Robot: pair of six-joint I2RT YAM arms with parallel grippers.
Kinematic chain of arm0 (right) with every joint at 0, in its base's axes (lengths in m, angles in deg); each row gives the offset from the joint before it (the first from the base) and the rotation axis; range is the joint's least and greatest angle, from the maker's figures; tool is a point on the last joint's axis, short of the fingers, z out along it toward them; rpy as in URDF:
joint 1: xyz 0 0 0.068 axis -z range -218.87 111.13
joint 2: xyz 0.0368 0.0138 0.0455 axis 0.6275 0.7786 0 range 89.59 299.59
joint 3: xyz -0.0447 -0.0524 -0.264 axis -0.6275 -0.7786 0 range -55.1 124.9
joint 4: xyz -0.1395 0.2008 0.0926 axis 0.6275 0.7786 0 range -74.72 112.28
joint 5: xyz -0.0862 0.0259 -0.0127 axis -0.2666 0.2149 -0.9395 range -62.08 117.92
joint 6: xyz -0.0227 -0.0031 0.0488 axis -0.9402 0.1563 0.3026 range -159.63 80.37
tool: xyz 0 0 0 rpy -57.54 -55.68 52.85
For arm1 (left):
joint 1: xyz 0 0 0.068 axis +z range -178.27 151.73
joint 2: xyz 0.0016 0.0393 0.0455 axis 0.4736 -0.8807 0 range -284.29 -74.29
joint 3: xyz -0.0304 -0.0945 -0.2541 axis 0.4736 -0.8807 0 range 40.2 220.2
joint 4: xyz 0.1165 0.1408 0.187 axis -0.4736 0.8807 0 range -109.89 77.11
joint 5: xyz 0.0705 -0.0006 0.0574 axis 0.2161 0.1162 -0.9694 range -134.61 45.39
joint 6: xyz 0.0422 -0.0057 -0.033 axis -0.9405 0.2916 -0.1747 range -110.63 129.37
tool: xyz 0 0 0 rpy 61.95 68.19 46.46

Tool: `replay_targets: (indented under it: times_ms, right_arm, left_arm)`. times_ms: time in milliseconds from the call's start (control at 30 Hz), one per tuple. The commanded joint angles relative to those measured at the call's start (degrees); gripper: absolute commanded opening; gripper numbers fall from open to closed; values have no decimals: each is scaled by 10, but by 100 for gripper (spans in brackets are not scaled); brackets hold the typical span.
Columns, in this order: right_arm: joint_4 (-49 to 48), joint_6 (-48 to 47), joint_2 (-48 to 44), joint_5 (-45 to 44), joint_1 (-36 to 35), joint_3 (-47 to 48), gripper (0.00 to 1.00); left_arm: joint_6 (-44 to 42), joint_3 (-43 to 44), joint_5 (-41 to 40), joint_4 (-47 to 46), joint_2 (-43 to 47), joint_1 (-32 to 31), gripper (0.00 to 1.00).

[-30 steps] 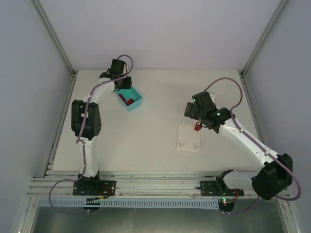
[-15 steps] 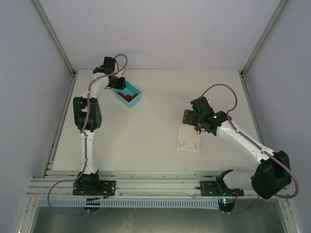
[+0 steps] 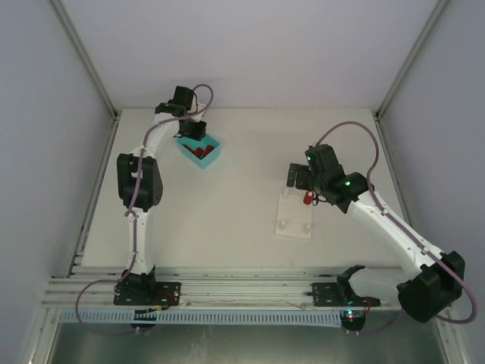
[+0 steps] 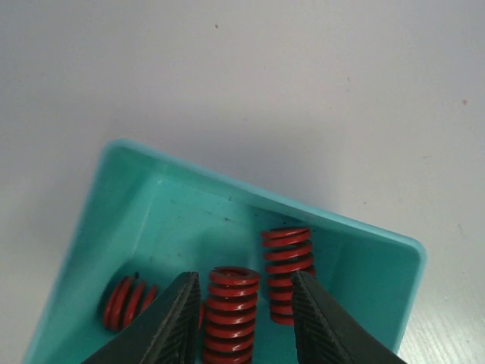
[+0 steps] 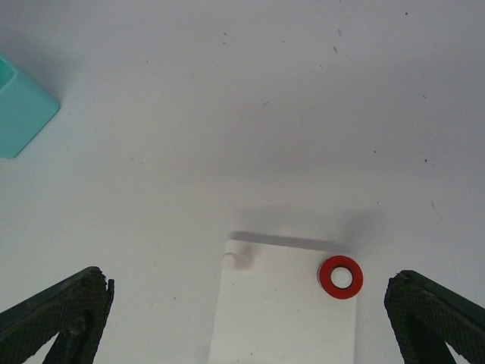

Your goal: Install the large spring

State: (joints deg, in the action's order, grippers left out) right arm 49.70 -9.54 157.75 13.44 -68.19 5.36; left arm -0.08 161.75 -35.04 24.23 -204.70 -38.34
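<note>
A red coil spring [image 4: 229,311] stands upright in the teal bin [image 4: 151,220], below the fingers of the left claw [image 4: 244,282]. That claw is released: it is above the coil, not yet around it, and a sliver of space shows on the right side. A second spring [image 4: 286,269] stands just behind it, and a third spring [image 4: 127,301] lies on its side toward the bin's left wall. The bin sits at the far left of the white counter [image 3: 235,189]. Well apart on the right, a white base plate [image 5: 280,318] carries a mounted spring [image 5: 340,277] seated over one peg, with a bare peg [image 5: 229,260] beside it. The right claw [image 5: 248,280] hangs above the plate, fingers spread wide, released.
</note>
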Motion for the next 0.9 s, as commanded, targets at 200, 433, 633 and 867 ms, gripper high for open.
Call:
replay_targets:
  times_ms: [200, 433, 633, 867]
  right_arm:
    - [1, -42, -8, 15, -2, 20, 99]
    - [-3, -49, -24, 14, -3, 3, 99]
    - [-7, -49, -25, 6, -3, -11, 99]
    - [-15, -49, -7, 6, -3, -12, 99]
  left_arm:
    - [-6, 13, -82, 43, -51, -27, 39]
    - [-13, 8, -90, 52, -61, -26, 40]
    - [-23, 1, -88, 66, -58, -24, 42]
    - [-29, -17, -77, 67, -81, -19, 42]
